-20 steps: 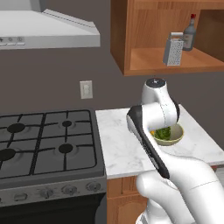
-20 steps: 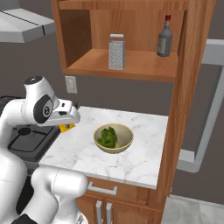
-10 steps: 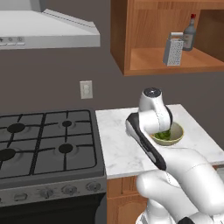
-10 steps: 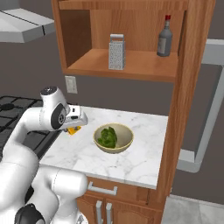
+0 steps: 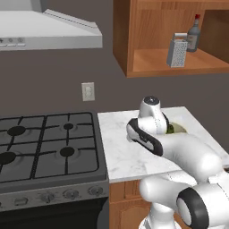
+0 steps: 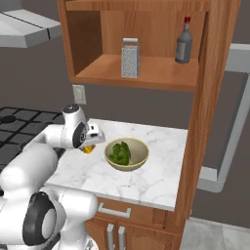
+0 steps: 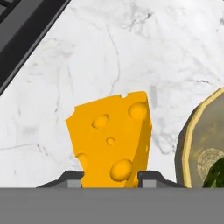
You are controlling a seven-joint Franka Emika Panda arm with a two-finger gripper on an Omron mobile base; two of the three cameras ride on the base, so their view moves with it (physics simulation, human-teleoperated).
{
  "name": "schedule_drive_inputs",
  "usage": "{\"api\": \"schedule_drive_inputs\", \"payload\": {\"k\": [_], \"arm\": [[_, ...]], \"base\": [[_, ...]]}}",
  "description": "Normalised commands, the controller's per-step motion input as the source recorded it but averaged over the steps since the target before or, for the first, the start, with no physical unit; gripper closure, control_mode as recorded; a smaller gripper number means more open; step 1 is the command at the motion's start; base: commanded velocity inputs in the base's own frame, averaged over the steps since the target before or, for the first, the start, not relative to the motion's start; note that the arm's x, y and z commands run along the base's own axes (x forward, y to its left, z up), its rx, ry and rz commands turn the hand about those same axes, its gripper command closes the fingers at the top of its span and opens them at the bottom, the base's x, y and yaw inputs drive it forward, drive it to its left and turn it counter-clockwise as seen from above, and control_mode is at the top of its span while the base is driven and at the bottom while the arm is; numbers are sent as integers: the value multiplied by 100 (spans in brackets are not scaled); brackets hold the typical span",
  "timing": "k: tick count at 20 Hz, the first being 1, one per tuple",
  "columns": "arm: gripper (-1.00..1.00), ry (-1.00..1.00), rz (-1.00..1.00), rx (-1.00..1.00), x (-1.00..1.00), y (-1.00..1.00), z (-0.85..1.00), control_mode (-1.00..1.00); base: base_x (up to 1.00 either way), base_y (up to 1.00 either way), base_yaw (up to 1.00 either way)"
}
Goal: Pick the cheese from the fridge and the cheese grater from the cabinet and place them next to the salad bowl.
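Note:
The cheese (image 7: pixel 111 140), a yellow-orange wedge with holes, sits between my two finger tips, and my gripper (image 7: pixel 109 179) is shut on it just above the white marble counter (image 7: pixel 131 52). From the right base view, the gripper (image 6: pixel 89 145) hangs low at the left side of the salad bowl (image 6: pixel 129 165), with the cheese (image 6: pixel 88 150) showing under it. The bowl's rim (image 7: pixel 190 135) stands close to the right of the wedge. In the left base view my arm hides most of the bowl (image 5: pixel 178 128). The cheese grater (image 6: pixel 130 58) stands on the cabinet shelf (image 6: pixel 146 73).
A dark glass bottle (image 6: pixel 183 41) with a red cap stands on the shelf right of the grater. The gas stove (image 5: pixel 44 143) borders the counter on the left; its dark edge (image 7: pixel 26 39) runs near the cheese. A wooden side panel (image 6: pixel 205 122) closes the counter's right end.
The arm has swung forward and down with the cheese, bringing the gripper from above the counter's left part to just over the marble beside the bowl.

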Motion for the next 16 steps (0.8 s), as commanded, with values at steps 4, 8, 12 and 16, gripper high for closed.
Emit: {"api": "schedule_drive_inputs", "payload": {"k": [4,8,12,16], "arm": [[100,17,0,0,52,0,-33,-100],[100,14,0,0,38,-1,-28,-100],[100,7,0,0,26,0,-26,-100],[100,0,0,0,15,0,-36,-100]], "base": [[0,0,0],[0,0,0],[0,0,0],[0,0,0]]}}
